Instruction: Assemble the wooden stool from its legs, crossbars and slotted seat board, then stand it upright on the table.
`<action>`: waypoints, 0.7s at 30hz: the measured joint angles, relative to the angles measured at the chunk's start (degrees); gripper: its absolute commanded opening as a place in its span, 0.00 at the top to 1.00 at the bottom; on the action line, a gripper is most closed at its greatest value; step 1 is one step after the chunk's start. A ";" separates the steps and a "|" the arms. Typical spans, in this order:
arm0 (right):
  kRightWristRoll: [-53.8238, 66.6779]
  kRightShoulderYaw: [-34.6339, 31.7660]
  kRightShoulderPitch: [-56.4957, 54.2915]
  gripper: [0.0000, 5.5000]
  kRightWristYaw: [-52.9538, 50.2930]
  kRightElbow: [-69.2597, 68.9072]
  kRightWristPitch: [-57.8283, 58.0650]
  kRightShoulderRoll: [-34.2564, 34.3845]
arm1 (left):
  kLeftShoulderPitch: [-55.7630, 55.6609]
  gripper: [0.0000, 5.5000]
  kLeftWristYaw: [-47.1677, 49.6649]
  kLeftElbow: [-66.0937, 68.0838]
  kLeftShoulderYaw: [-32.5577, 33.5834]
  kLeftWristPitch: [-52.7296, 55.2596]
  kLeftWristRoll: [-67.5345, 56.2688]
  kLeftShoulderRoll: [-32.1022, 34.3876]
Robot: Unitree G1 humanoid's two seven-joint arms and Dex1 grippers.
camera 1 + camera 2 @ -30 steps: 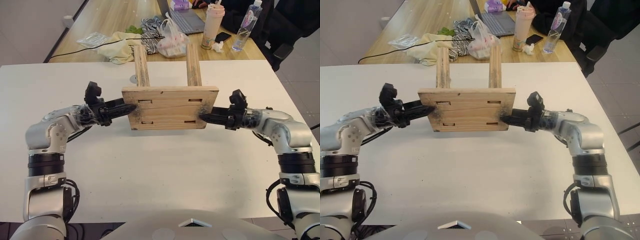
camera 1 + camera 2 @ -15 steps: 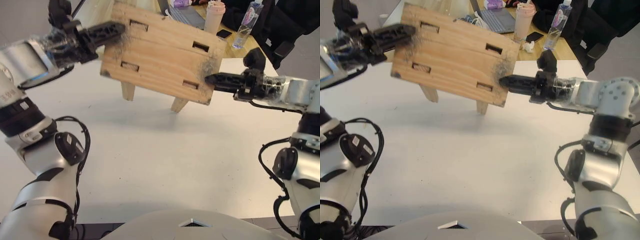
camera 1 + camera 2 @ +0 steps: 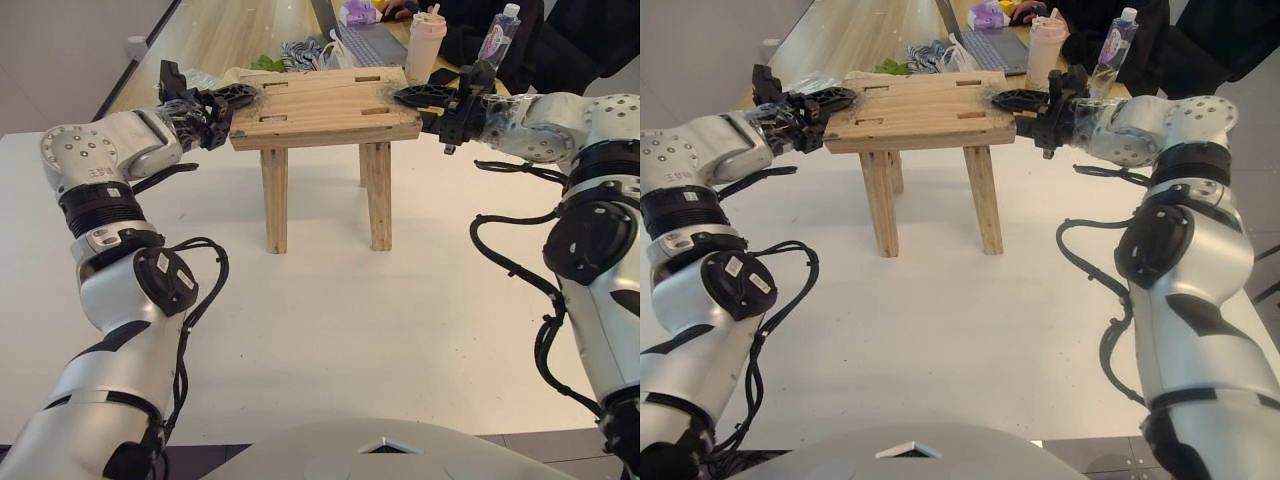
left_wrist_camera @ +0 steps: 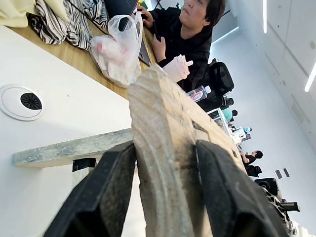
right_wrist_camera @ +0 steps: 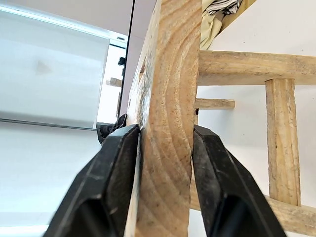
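Your stool point(image 3: 325, 105) stands upright on the white counter point(image 3: 330, 330), seat board point(image 3: 920, 105) on top and roughly level, with its cut slots point(image 3: 277, 118) facing up. The two nearer legs point(image 3: 274, 200) reach down to the counter surface beneath the seat. Their feet look planted there, though you cannot confirm firm contact from the head views. Your left tool point(image 3: 248, 93) is at the stool's left end, clamped narrow on the edge of the seat board. In the left wrist view one dark finger point(image 4: 106, 192) presses against each face of the board point(image 4: 168, 148), with no gap showing. Your right tool point(image 3: 400, 97) is at the stool's opposite end, gripping the board the same way. In the right wrist view its fingers point(image 5: 111, 182) sit tight against both faces of the end grain point(image 5: 168, 123). Past that grip, a crossbar point(image 5: 282, 143) joins two legs under the seat. Both arms come in toward the stool from either side at seat height. Beyond the stool lies a wooden counter point(image 3: 220, 30) carrying a laptop point(image 3: 365, 45). A pink cup point(image 3: 425, 45) and a water bottle point(image 3: 497, 35) stand behind the stool's right end. A striped cloth point(image 3: 300, 52) and a plastic bag point(image 4: 116, 54) lie just behind the seat.
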 measured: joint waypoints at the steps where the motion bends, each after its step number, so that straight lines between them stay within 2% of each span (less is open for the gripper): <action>1: -0.73 1.48 0.73 0.59 1.45 -2.19 1.30 0.30 | 1.06 0.54 -1.67 -1.45 -1.56 -0.93 -0.02 -0.10; 4: -1.40 3.95 3.65 0.48 6.38 -7.47 2.93 1.79 | 3.04 0.43 -6.60 -2.81 -4.13 -4.24 -0.11 -0.56; 6: -0.73 1.77 6.70 0.41 8.60 -8.79 0.82 2.70 | 5.82 0.43 -13.83 -3.58 -7.76 -16.94 2.61 -3.18; 10: 3.47 -8.71 12.31 0.41 6.91 -10.21 -7.99 2.61 | 10.10 0.43 -17.35 -4.33 -7.46 -39.90 6.25 -8.59; 14: 12.37 -20.39 19.87 0.41 4.21 -19.62 -15.56 5.63 | 18.33 0.43 -16.31 -10.24 -5.49 -48.64 7.10 -11.03; 15: 13.25 -21.70 20.69 0.40 3.45 -21.70 -16.82 6.75 | 19.21 0.46 -16.35 -10.99 -6.03 -49.82 8.35 -10.62; 16: 15.31 -23.31 22.43 0.44 2.97 -25.68 -19.29 9.20 | 20.61 0.47 -16.36 -12.17 -7.48 -51.98 11.09 -9.43; 19: 10.94 -21.99 29.35 0.51 2.24 -34.41 -31.32 13.94 | 25.37 0.55 -14.46 -12.05 -10.66 -58.12 19.63 -5.61; 21: -0.91 -15.00 38.62 0.58 2.18 -42.06 -43.89 18.24 | 30.33 0.61 -12.62 -10.86 -12.18 -61.79 24.80 -3.83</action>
